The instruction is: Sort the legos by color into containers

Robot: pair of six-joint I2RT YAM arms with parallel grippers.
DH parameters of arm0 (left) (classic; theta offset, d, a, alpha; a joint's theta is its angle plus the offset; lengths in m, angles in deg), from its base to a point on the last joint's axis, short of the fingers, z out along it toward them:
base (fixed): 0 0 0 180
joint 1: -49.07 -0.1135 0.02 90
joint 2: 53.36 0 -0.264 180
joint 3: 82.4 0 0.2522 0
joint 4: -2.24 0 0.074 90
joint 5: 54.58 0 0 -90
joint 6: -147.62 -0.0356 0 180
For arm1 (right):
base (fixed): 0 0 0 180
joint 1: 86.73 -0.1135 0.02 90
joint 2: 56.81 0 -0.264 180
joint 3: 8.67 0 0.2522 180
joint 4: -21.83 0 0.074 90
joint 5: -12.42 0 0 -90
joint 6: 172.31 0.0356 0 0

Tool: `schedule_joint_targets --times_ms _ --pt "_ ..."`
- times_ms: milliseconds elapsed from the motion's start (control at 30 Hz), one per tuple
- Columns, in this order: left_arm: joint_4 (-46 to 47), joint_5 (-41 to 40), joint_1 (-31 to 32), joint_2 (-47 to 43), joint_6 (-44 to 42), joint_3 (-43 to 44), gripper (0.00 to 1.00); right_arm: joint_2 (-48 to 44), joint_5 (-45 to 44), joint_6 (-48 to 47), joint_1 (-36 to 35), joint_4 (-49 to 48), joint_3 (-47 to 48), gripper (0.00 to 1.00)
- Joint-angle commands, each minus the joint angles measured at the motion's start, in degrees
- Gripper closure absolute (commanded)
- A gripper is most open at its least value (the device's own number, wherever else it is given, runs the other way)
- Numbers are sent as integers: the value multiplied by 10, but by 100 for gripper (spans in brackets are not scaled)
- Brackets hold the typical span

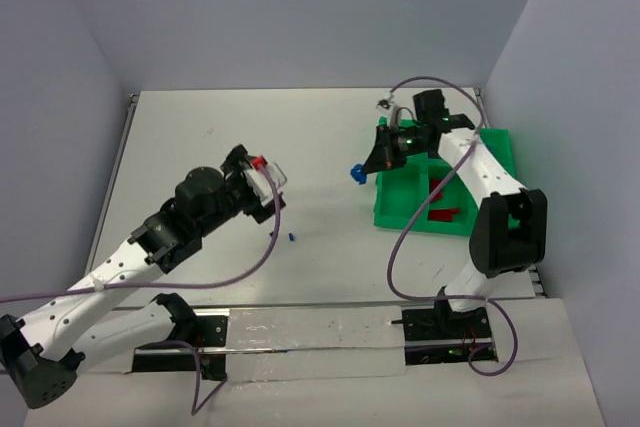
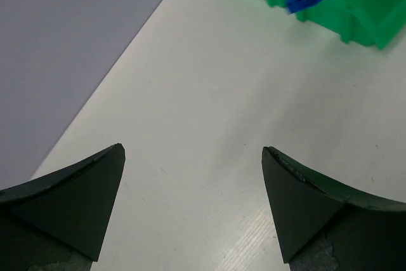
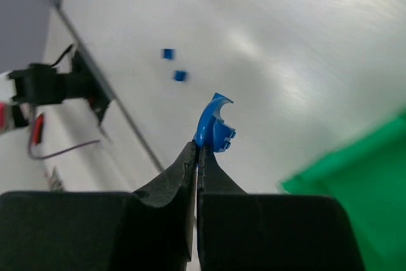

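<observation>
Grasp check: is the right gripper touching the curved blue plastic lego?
Touching. Right wrist view: the right gripper is shut on the curved blue plastic lego, pinching its lower edge.

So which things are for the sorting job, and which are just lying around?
For the job:
curved blue lego
tiny blue legos on the table
red lego in the tray
green tray

Just there:
purple cables
white table

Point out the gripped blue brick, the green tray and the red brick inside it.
blue brick (image 3: 212, 124), right wrist view, curved body.
green tray (image 1: 398, 205), top view, left part.
red brick (image 1: 443, 215), top view, middle.
</observation>
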Motion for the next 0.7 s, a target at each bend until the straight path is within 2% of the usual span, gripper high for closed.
schedule_joint_targets --times_ms 0,100,200,400,533,667 --pt "-60 -2 -82 79 160 100 1 -66 -113 -59 59 46 -27 100" --pt "-132 36 -136 163 211 177 1 -74 -179 -63 74 45 -43 100" --pt "-176 103 -180 209 229 215 1 -68 -247 -52 74 22 -58 100" --pt "-190 163 -218 239 244 219 1 -35 -310 -28 73 -10 -64 100" --pt "-187 179 -235 240 248 196 1 -15 -323 -22 73 -30 -67 100" --pt "-188 194 -251 246 248 176 1 9 -323 -22 66 -34 -60 90"
